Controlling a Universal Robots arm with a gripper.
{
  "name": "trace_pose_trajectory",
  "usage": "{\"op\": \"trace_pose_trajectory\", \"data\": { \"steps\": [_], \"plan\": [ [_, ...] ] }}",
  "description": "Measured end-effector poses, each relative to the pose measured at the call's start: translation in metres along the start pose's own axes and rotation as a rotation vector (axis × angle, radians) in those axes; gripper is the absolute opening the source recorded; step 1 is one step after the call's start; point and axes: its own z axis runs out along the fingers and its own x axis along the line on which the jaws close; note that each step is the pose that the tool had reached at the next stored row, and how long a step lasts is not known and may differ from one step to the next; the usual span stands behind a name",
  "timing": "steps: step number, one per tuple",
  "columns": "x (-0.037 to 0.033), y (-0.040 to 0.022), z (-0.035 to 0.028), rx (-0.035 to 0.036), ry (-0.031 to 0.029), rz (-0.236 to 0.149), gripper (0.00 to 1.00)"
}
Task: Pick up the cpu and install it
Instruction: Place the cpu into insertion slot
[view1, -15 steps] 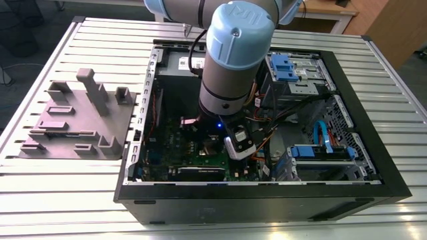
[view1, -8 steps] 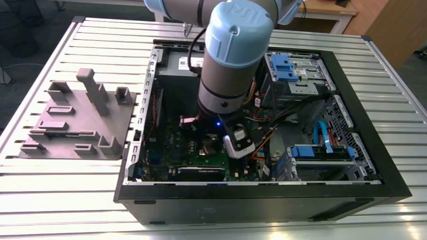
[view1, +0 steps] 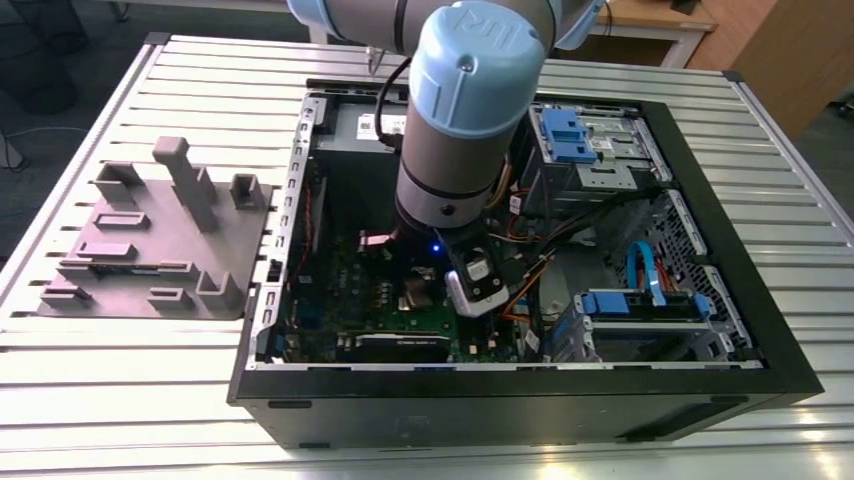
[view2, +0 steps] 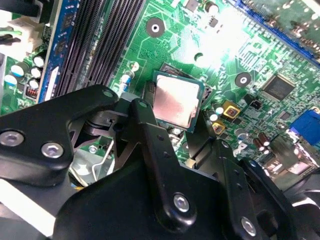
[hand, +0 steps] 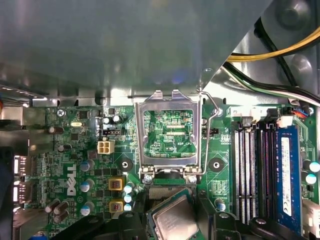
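A slatted metal tabletop (view1: 134, 400) carries an open black computer case (view1: 534, 405) lying on its side. Beyond the case stands pale wooden furniture (view1: 787, 50). Beside the case, on the exterior view's left, rests a grey holder block (view1: 147, 250) with upright posts. The arm (view1: 461, 120) reaches down into the case. Inside the case, the pincer (view2: 175, 117) is clenched on the edges of the cpu (view2: 176, 100), held just over the green motherboard (hand: 75, 150) at the socket below the raised metal retention frame (hand: 141, 135); whether the chip touches the socket I cannot tell. White lettering marks the board, and a blue memory stick (hand: 287, 170) inside the case bears a white label
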Motion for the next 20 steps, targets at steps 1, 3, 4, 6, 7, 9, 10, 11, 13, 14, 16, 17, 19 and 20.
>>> {"op": "trace_pose_trajectory", "data": {
  "steps": [1,3,4,6,7,9,10,11,13,14,16,17,19,20],
  "plan": [
    [0.0,0.0001,0.0002,-0.0014,-0.0001,0.0,0.51],
    [-0.0001,0.0004,0.0009,-0.0054,-0.0004,0.0,0.51],
    [-0.0001,0.0005,0.0011,-0.0072,-0.0005,0.0,0.51],
    [-0.0001,0.0007,0.0017,-0.0115,-0.0005,-0.001,0.52],
    [-0.0001,0.0007,0.0018,-0.0131,-0.0006,-0.001,0.52],
    [-0.0001,0.0007,0.0018,-0.0169,-0.0003,-0.001,0.58],
    [-0.0001,0.0009,0.0019,-0.0181,-0.0004,-0.001,0.58],
    [-0.0001,0.0009,0.0019,-0.0182,-0.0004,-0.001,0.58],
    [-0.0001,0.0009,0.0006,-0.0177,0.0014,-0.001,0.58],
    [-0.0001,0.0008,-0.0002,-0.0176,0.0022,-0.002,0.58],
    [-0.0001,0.0009,-0.0005,-0.0174,0.0032,-0.013,0.58],
    [-0.0002,0.0008,-0.0005,-0.0166,0.004,-0.025,0.58],
    [-0.0005,0.0008,-0.0005,-0.0154,0.0051,-0.042,0.58],
    [-0.0005,0.0007,-0.0006,-0.0148,0.0055,-0.049,0.58]
  ]
}}
